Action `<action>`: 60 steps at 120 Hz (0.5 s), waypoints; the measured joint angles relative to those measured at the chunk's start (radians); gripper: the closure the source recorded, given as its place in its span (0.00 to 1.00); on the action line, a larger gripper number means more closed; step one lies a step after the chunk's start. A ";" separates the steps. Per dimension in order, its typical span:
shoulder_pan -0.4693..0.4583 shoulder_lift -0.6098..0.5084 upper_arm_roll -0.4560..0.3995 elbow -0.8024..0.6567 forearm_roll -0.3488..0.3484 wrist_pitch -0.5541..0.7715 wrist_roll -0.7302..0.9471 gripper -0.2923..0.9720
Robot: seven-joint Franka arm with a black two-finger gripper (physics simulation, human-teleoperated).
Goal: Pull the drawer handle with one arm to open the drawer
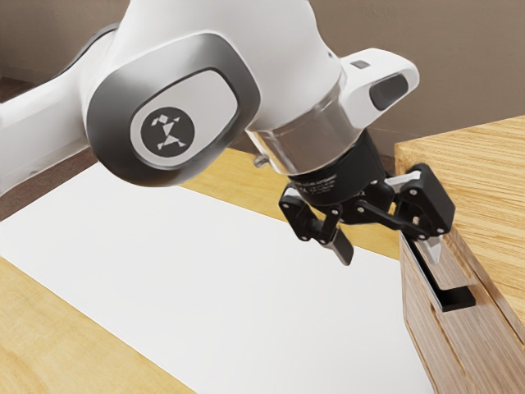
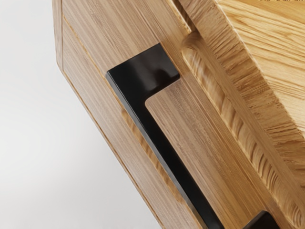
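Exterior view: gripper (image 1: 387, 245) jaws released, spread wide, holding nothing. Drawer handle (image 1: 431, 275) under far fingertip, not between jaws. Risk: closing here misses bar. Open room over white mat (image 1: 164, 271) behind near jaw

Wrist view: handle (image 2: 161, 143) stands off drawer front (image 2: 190, 143); cabinet lip (image 2: 228, 95) close, collision risk

A black drawer handle (image 2: 155, 143) sits close in front of the gripper (image 1: 390, 253). It is a flat bar joined to the wooden drawer front (image 2: 200, 143) by a short leg at each end. On one side of the handle runs the cabinet's rounded top edge (image 2: 224, 95), and on the other side is a white surface (image 2: 47, 143).
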 joint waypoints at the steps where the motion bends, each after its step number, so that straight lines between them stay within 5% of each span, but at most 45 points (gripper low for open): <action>1: 0.000 0.000 0.000 -0.001 0.000 0.001 -0.001 0.23; 60: 0.022 0.043 -0.011 -0.027 0.065 0.014 -0.061 0.23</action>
